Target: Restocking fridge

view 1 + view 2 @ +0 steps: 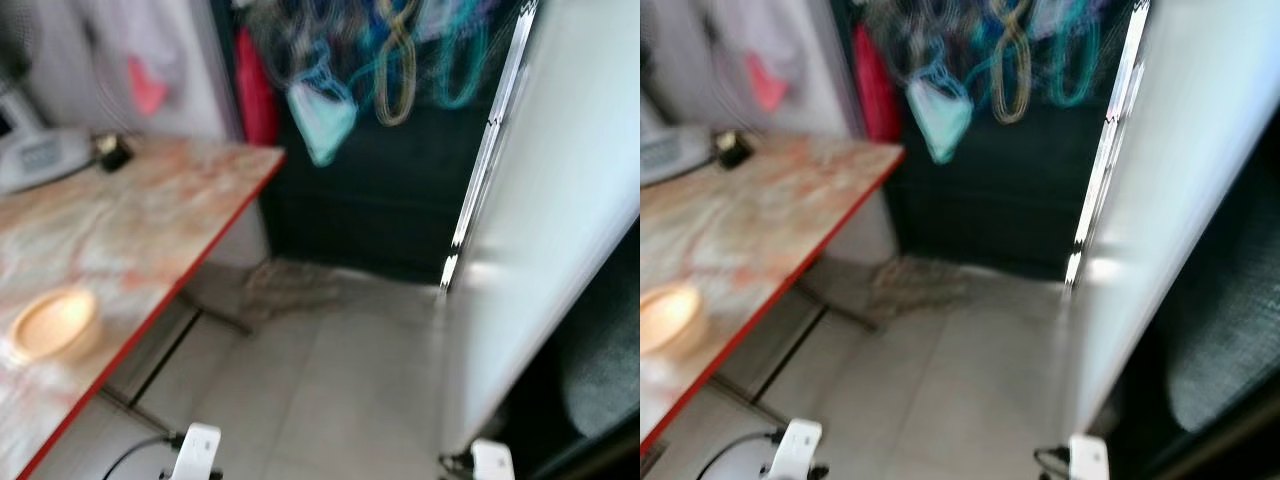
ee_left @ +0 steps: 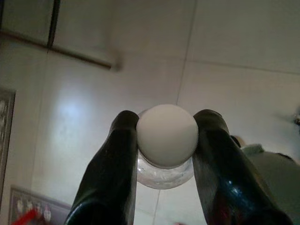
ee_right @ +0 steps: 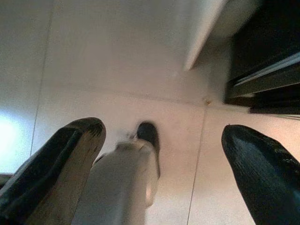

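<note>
I am in the carrying step of the restock: my left gripper (image 2: 164, 154) is clamped on a clear bottle with a white cap (image 2: 167, 135), one black finger on each side just below the cap, and it hangs low over the tiled floor (image 1: 330, 380). My right gripper (image 3: 161, 164) hangs with its two fingers spread wide and nothing between them. The head views are blurred, so I judge I am turning or walking. The white door (image 1: 560, 200) stands at about two o'clock, with dark space beyond its edge at four o'clock; the marbled counter (image 1: 140, 220) with its red edge lies at ten o'clock, a shallow tan bowl (image 1: 52, 322) resting on it at eight o'clock. Next I need to face the fridge, raise the bottle and find a free shelf, which I cannot make out yet. The left wrist view gives the grip on the bottle, while the head views place the door and counter. The right wrist view adds my own foot (image 3: 147, 133) on the tiles and the door's lower corner (image 3: 199, 42).
</note>
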`<state>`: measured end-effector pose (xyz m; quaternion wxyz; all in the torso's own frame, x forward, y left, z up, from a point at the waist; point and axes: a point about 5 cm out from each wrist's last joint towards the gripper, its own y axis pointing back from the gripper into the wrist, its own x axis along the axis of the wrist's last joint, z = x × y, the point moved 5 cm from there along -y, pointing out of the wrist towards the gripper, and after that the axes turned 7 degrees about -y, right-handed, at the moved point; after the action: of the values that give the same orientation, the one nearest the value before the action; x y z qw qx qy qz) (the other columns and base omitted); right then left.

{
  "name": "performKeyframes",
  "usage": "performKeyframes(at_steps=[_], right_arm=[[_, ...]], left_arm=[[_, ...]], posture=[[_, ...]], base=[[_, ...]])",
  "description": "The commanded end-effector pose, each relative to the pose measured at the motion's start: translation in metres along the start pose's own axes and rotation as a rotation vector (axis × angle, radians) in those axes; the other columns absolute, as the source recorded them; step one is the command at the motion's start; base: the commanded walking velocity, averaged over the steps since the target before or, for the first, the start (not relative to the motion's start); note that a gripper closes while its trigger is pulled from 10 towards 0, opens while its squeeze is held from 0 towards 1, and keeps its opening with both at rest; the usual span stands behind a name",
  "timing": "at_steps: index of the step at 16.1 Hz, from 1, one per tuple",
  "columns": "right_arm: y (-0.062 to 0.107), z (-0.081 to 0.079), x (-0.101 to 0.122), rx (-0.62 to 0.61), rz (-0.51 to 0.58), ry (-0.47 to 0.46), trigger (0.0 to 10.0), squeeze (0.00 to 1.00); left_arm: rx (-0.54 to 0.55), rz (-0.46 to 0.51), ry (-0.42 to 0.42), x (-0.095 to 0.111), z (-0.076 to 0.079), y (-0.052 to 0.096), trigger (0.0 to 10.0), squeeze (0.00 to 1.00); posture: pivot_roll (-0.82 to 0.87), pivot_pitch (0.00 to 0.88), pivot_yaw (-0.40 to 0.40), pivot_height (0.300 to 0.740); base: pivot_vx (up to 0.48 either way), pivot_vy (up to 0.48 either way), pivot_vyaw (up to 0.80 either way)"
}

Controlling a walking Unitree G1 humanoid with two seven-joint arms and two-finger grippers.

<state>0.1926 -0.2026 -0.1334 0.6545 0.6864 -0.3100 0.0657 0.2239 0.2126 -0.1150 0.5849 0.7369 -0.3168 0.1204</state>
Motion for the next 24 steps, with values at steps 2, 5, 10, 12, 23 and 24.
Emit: performKeyframes(at_steps=[2, 5, 10, 12, 23, 24], right_arm=[[-0.001, -0.0114, -0.0028, 0.025, -0.008, -0.006, 10.0, 0.0], [-0.0012, -0.0117, -0.0016, 0.026, -0.007, -0.004, 10.0, 0.0], [-0.0014, -0.0127, -0.0007, 0.03, -0.007, -0.002, 10.0, 0.0], [-0.0014, -0.013, -0.0004, 0.03, -0.008, -0.002, 10.0, 0.0], [-0.0013, -0.0119, -0.0009, 0.031, -0.013, 0.005, 10.0, 0.0], [-0.0013, -0.0117, -0.0013, 0.03, -0.014, 0.005, 10.0, 0.0]], left_arm=[[0.013, -0.023, -0.009, -0.0069, -0.0082, 0.0009, 10.0, 0.0], [0.015, -0.021, -0.006, -0.0056, -0.0088, 0.0006, 10.0, 0.0], [0.023, -0.024, 0.005, -0.0062, -0.0113, 0.0007, 10.0, 0.0], [0.022, -0.014, 0.003, -0.0026, -0.0104, 0.0001, 10.0, 0.0], [0.022, -0.012, 0.023, -0.002, -0.0088, 0.0, 10.0, 0.0], [0.022, -0.014, 0.025, -0.0025, -0.0085, 0.0001, 10.0, 0.0]], posture=[[0.0, 0.0, 0.074, 0.74], [0.01, 0.0, 0.069, 0.74], [0.02, 0.0, 0.069, 0.74], [0.01, 0.0, 0.07, 0.74], [0.01, 0.0, 0.066, 0.74], [0.0, 0.0, 0.066, 0.74]], base=[[0.0, 0.0, -0.8], [0.0, 0.0, -0.8], [0.0, 0.0, -0.8], [0.0, 0.0, -0.8], [0.0, 0.0, -0.8], [0.0, 0.0, -0.8]])
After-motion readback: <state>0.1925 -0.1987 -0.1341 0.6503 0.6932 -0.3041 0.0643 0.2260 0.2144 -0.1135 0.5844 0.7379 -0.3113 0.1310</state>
